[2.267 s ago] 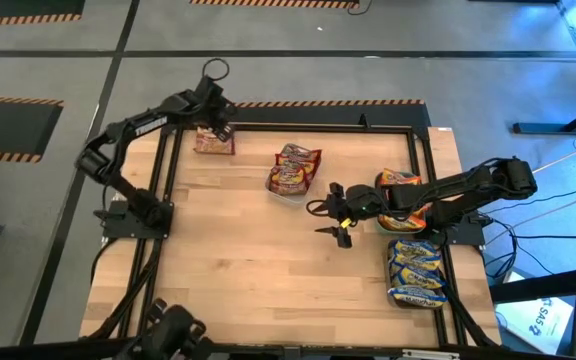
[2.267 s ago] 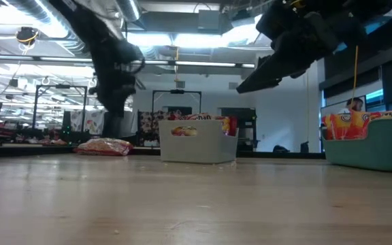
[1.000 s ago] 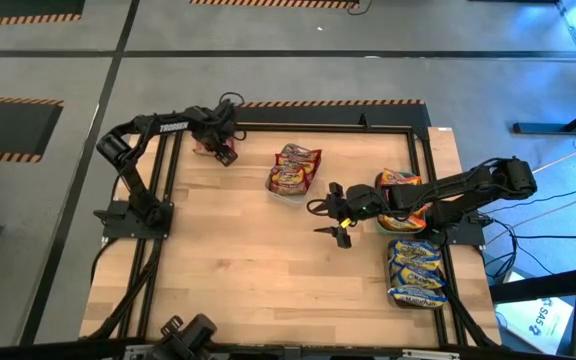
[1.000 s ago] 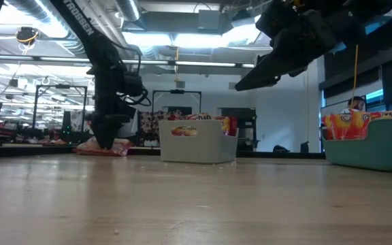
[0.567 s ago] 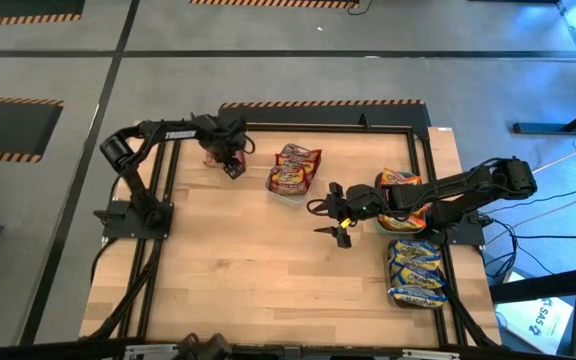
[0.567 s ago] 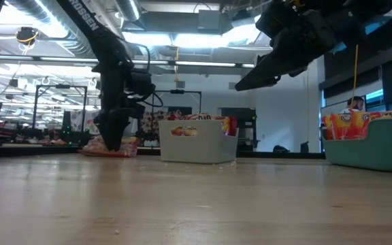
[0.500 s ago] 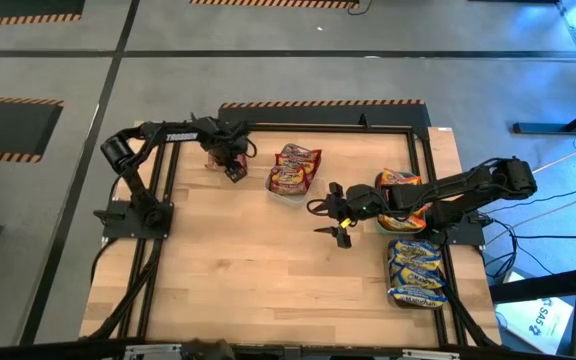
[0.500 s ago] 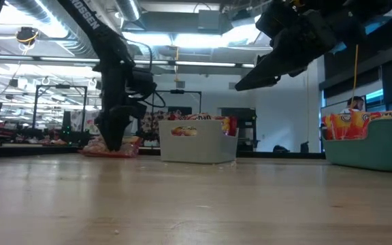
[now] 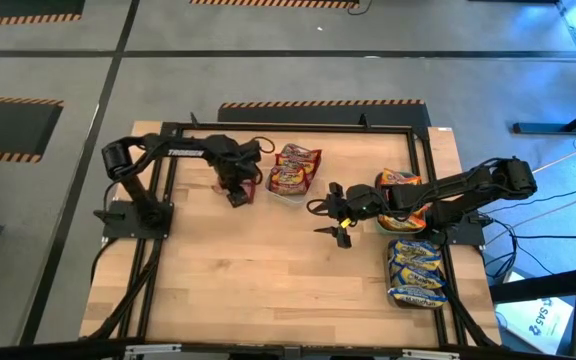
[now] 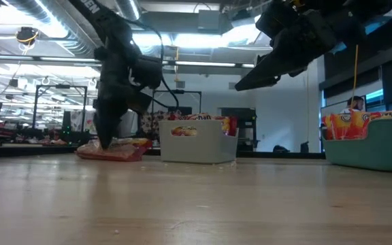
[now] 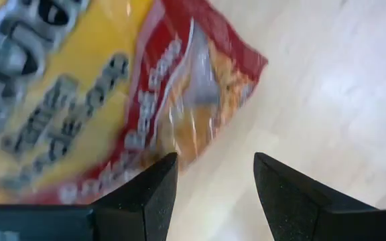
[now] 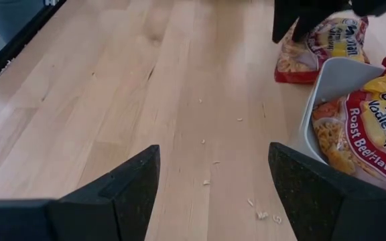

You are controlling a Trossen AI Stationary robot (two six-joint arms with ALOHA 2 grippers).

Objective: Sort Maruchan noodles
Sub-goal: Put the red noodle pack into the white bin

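Wood bench w/ black frame round its edge. Two dark arms reach in from opp. sides.

Containers, biggest first:
- Tray at near right corner, high view: full of blue-and-yellow packets, standing on edge in a row.
- Teal tray, right side just above the blue one: holds orange-red packets, standing on edge in low view, tops above the rim. Right arm crosses over part of it.
- White tray, far centre of bench: maroon-and-yellow packets piled in it, top one rising above the rim. Right wrist view shows its white wall and a "Roast Beef" label on the packet inside.

Loose packet: maroon-and-yellow, flat on the bench just left of the white tray, near it but not in it. In high view mostly hidden under the left gripper. Left wrist view shows it close up, yellow face w/ red edge.

Left gripper: down at the loose packet, tips at bench level. Fingers apart, packet's edge by one finger, bare bench in the gap between them. It's not pinching the packet.

Right gripper: held above mid-bench, between white tray and teal tray, well off the surface in low view. Fingers spread wide, nothing between them, only bare wood w/ a few crumbs below.
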